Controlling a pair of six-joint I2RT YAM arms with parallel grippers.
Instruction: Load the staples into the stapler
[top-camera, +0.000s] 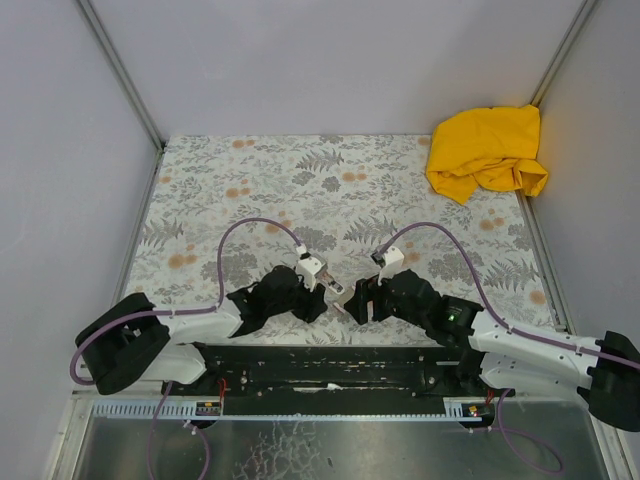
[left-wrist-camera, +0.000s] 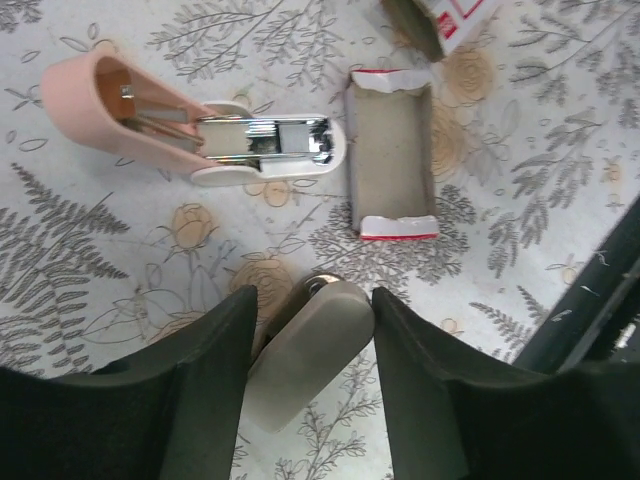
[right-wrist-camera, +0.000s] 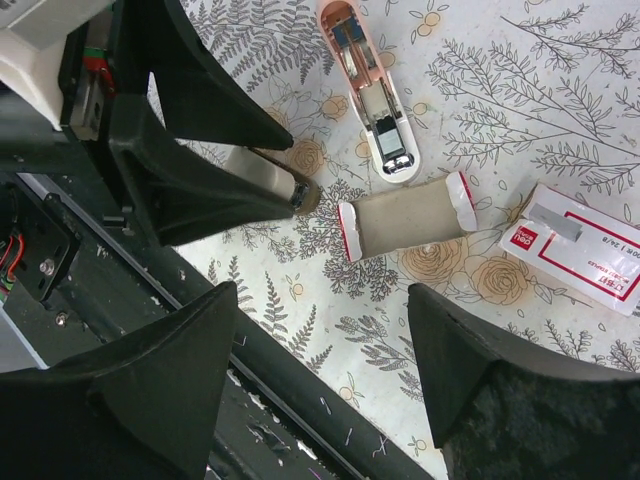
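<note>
Stapler lies open on the bench, pink lid swung back, silver channel exposed. Its nose is just beside one long side of the tray, possibly touching. Tray looks bare. The sleeve lies apart, past the tray's far end. No loose staples picked out for certain: the silver in the channel may be a strip or only the pusher, cannot tell. Left fingers stand either side of a beige oblong piece with a metal tip. What it is, and whether it is clamped or merely resting between them, cannot be told. Right fingers are spread wide with nothing between, well above the tray's end of the bench. Risks as judged: a slack hold would let the beige piece drop or swing into the tray and shove it against the stapler. The stapler is light and unbraced, so any push along the channel may skid or spin it rather than seat a strip. A nudge to the lid could close it over the channel. The arms work close together, and the two sets of fingers could clash.
</note>
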